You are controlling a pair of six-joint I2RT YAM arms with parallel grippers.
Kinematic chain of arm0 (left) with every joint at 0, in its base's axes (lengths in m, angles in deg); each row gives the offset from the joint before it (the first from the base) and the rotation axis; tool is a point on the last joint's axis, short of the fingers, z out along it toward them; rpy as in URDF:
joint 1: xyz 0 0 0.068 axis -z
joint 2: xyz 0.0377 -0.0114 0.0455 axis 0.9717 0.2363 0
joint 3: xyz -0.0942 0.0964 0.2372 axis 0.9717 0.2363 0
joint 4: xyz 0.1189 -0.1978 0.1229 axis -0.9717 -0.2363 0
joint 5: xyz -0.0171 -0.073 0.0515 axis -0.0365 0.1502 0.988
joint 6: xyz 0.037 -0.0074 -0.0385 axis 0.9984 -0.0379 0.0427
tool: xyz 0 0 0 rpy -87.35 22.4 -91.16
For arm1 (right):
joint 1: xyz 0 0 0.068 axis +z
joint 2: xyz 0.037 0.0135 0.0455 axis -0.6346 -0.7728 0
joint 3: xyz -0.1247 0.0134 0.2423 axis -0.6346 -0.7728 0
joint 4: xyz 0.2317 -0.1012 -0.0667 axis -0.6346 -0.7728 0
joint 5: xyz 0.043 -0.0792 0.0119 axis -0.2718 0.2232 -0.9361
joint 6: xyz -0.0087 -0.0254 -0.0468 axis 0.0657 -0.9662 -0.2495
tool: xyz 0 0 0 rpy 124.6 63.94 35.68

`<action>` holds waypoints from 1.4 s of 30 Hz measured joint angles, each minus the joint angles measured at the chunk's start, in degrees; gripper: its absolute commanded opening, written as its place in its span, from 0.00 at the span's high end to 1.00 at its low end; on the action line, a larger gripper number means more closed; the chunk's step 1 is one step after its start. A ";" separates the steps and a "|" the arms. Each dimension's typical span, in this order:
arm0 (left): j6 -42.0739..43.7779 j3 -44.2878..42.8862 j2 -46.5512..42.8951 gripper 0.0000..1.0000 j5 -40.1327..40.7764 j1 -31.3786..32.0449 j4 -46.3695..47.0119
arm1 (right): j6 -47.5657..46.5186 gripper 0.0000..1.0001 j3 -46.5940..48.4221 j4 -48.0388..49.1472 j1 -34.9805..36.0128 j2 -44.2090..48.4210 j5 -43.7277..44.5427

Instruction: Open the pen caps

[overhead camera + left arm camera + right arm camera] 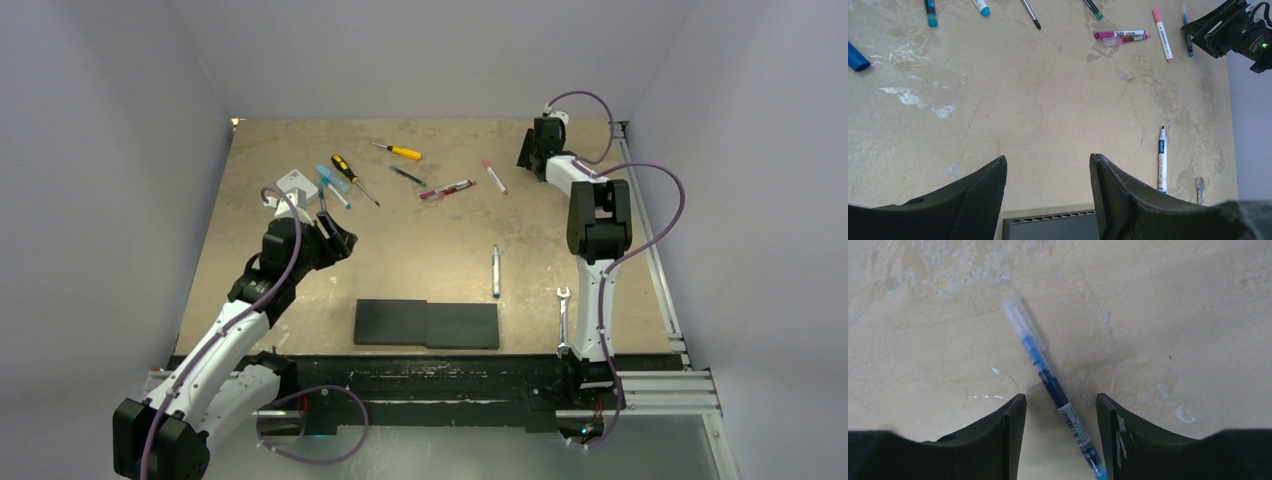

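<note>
Your right gripper (1059,399), open and empty, straddles the blue pen (1040,360), likely light and slick; pinch its stiff barrel, leaving the clear cap (1023,322) free.

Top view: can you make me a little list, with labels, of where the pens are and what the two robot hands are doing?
left hand: open, holding nothing
right hand: open, straddling the blue pen, not gripping it
clear cap: on the blue pen
white pen: lies alone, mid-table
pink marker: far side, near the right hand
yellow screwdriver: far side
black-and-yellow screwdriver: far side, left of middle
wrench: near edge, right
</note>
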 measured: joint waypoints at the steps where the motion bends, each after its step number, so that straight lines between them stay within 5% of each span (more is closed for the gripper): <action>1: 0.00 0.00 0.13 0.41 0.00 0.00 0.22 | -0.52 0.49 0.31 -0.02 0.00 -0.63 0.28; 14: 0.00 0.00 0.72 0.41 -0.09 0.00 0.70 | -1.95 1.00 2.03 -1.99 -0.17 -1.46 1.53; 25: -0.07 0.00 -0.15 0.42 -0.76 0.00 0.85 | 0.17 1.00 -3.08 -2.43 -0.20 3.10 0.90; 35: -3.43 0.00 -0.28 0.36 -3.91 0.00 8.24 | 9.11 1.00 -27.04 11.39 6.10 39.85 -6.67; 42: -10.64 1.22 2.38 0.18 -10.40 0.00 29.03 | 11.65 1.00 -46.73 25.77 20.37 68.28 -15.30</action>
